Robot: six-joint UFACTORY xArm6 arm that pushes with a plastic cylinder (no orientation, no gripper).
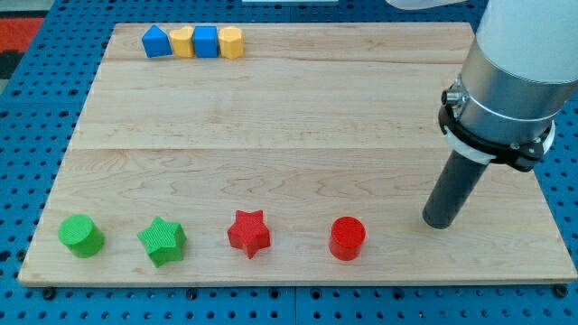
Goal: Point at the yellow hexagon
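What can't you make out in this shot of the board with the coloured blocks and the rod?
- The arm above the grey collar: cut off by the view's top and right edges.
- My tip: whether it touches the wooden board cannot be told; it stands to the view's right of the red cylinder, apart from it.
- Yellow hexagon, yellow heart and the two blue blocks: small, and so close together that contact cannot be judged.

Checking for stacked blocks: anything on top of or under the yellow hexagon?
Nothing sits on the yellow hexagon; its top face is bare. It rests on the wooden board, touching the blue cube. Its underside is hidden. My tip is far away.
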